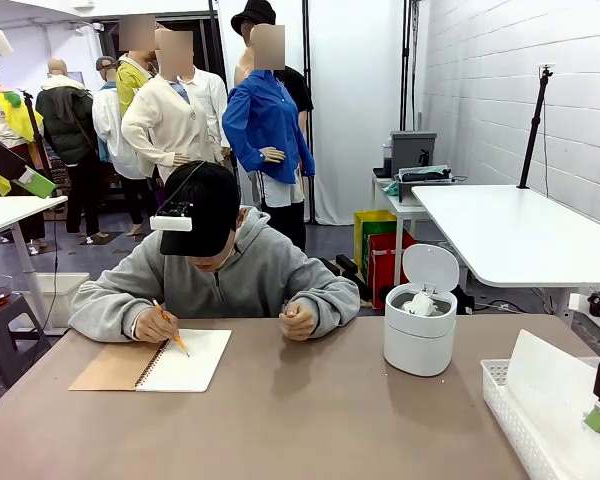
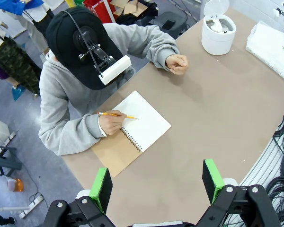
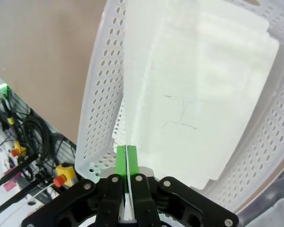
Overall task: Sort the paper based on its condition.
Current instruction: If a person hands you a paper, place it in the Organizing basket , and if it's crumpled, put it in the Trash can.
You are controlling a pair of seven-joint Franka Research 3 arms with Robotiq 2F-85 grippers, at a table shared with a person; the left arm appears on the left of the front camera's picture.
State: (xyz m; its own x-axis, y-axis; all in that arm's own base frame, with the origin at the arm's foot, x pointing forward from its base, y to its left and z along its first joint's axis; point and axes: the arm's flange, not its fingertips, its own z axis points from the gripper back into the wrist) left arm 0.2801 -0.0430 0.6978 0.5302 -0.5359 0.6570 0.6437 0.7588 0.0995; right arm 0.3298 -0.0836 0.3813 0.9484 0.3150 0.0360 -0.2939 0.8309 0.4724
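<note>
Where pincer (image 3: 127,150) grips, paper (image 3: 199,94) leans lengthwise.

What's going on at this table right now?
At the far side a person is writing in a spiral notebook with a pencil. The right pincer is shut on the edge of a smooth sheet of paper, holding it in the white perforated basket. Nearby, a small white bin stands with its lid up and crumpled wads inside. The left pincer hangs open above the table, holding nothing.
</note>
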